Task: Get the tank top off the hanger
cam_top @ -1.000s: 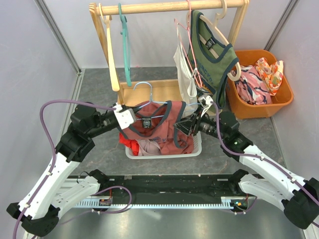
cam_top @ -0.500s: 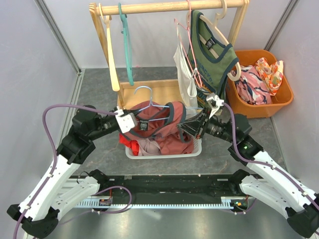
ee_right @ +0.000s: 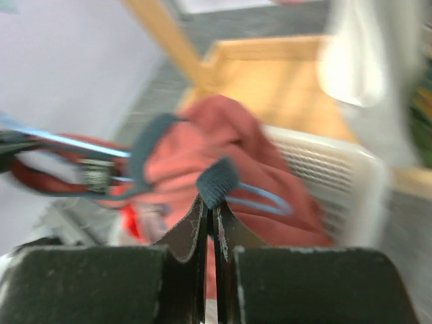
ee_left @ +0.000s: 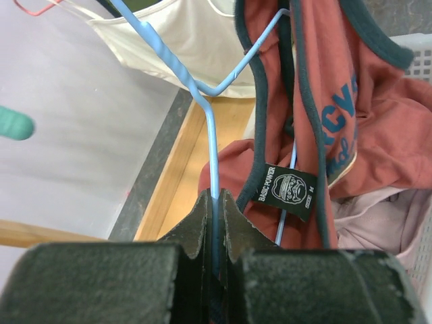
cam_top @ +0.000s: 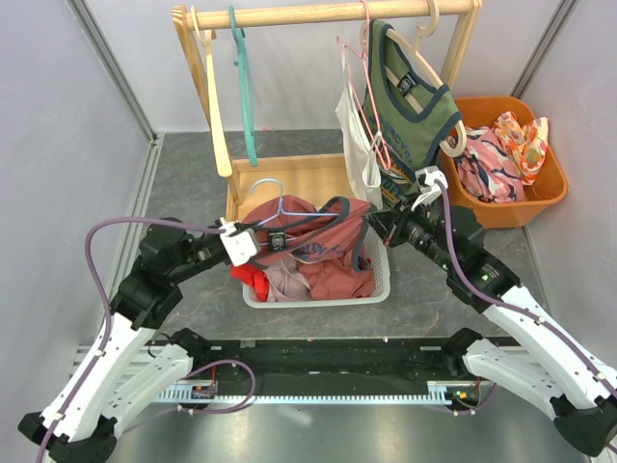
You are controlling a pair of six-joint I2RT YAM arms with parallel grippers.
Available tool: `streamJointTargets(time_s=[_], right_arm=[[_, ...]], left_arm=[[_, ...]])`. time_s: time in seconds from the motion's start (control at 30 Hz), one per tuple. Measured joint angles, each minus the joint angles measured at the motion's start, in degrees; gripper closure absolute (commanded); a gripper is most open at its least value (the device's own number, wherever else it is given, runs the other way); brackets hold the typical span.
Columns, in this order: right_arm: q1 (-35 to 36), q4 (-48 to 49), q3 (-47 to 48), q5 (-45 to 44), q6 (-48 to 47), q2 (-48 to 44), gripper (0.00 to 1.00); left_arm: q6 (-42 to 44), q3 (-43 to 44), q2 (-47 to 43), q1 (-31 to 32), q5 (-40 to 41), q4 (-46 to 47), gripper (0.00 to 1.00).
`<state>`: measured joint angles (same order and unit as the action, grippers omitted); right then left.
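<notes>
**Soft top, stiff wire: pull by the bound edge**

Nearest you, your left gripper is clamped tight on the straight wire of the blue hanger, just below its twisted neck, with nothing else between the fingers. Your right gripper is pinched shut too, on a fold of the dark strap of the tank top. It is a thin bite near the fingertips, and that view is blurred.

The top hangs between the two arms over the white basket. Its red body slumps onto the clothes inside, and part of the hanger wire runs inside it. A black label shows at the neck.

Expect the top to be light and limp. It will stretch and sag rather than slide off as one piece, and the knit will likely drag on the wire. The bound trim is the firmest place to hold, so your grip is well placed, though so small a bite may slip if you tug hard. The hanger looks thin and springy — it may flex or twist in the left grip.

Further back, the wooden rack carries other hangers and a green top near your right arm — mind it snagging. The orange bin sits to the right of the rack.
</notes>
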<state>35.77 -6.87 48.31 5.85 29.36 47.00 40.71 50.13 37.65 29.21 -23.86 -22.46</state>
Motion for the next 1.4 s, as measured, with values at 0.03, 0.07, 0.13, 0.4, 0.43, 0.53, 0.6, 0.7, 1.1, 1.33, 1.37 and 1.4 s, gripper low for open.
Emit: streamJointTargets(time_s=[0.03,0.07,0.13,0.4,0.43,0.53,0.6,0.7,1.1,1.33,1.37,1.4], right_arm=[[0.0,-2.19,-0.17,-3.23,-0.28,-0.02,1.0],[0.0,-3.93,-0.61,-6.21,-0.5,-0.44,1.0],[0.0,-6.32,-1.86,-12.11,-0.74,-2.1,1.0],[0.09,-11.08,-2.95,-26.38,-2.93,-3.89,1.0],[0.09,-11.47,-2.95,-27.1,-3.28,-3.45,1.0],[0.13,-12.28,-2.93,-28.28,-4.0,-2.21,1.0],[0.13,-12.52,-2.93,-28.55,-4.33,-1.53,1.0],[0.13,-12.44,-2.97,-28.26,-5.42,-1.07,1.0],[0.17,-11.87,-4.02,-26.1,-8.13,1.79,0.54],[0.04,-9.11,-6.05,-17.97,-15.8,-5.05,0.18],[0.07,-8.96,-6.1,-17.18,-17.64,-7.85,0.18],[0.04,-8.59,-5.88,-16.35,-19.63,-11.06,0.19]], left_arm=[[0.0,0.0,-0.31,-0.24,0.0,0.0,0.98],[0.0,0.0,-0.63,-0.5,0.02,-0.07,0.98],[0.0,0.0,-1.36,-0.96,0.02,-0.33,0.98],[-1.38,1.33,-2.95,-2.01,-2.1,-4.11,0.98],[-1.49,1.44,-3.04,-2.08,-2.34,-4.52,0.98],[-1.62,2.14,-3.19,-2.16,-3.76,-6.14,0.98],[-1.66,3.43,-3.1,-2.21,-5.46,-7.8,0.98],[-1.75,6.21,-2.64,-2.43,-9.01,-10.49,0.98],[-3.3,13.84,-0.35,-3.15,-18.78,-13.81,0.98],[-2.89,13.84,1.9,-3.17,-17.11,-13.4,0.98],[-2.36,13.79,2.05,-3.17,-16.48,-13.4,0.98],[-1.4,13.7,2.27,-3.17,-15.54,-13.35,0.98]])
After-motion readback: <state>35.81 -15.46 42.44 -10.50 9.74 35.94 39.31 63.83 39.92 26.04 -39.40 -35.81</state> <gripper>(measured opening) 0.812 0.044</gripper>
